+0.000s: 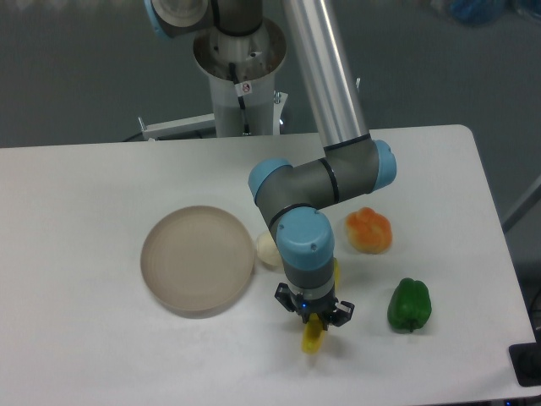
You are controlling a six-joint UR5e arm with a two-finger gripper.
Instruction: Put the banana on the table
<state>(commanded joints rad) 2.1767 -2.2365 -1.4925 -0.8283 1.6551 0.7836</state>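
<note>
The bright yellow banana (314, 337) lies on the white table (101, 338), mostly hidden under my gripper; its near end sticks out below the fingers and a sliver shows by the wrist (336, 272). My gripper (314, 320) points straight down over it, with a finger on each side of the banana. The frame does not show whether the fingers still press on it.
A round beige plate (197, 260) sits left of the gripper. A pale pear (268, 251) lies between the plate and the arm. An orange fruit (369, 230) and a green pepper (410, 305) lie to the right. The arm's base (239, 85) stands at the back.
</note>
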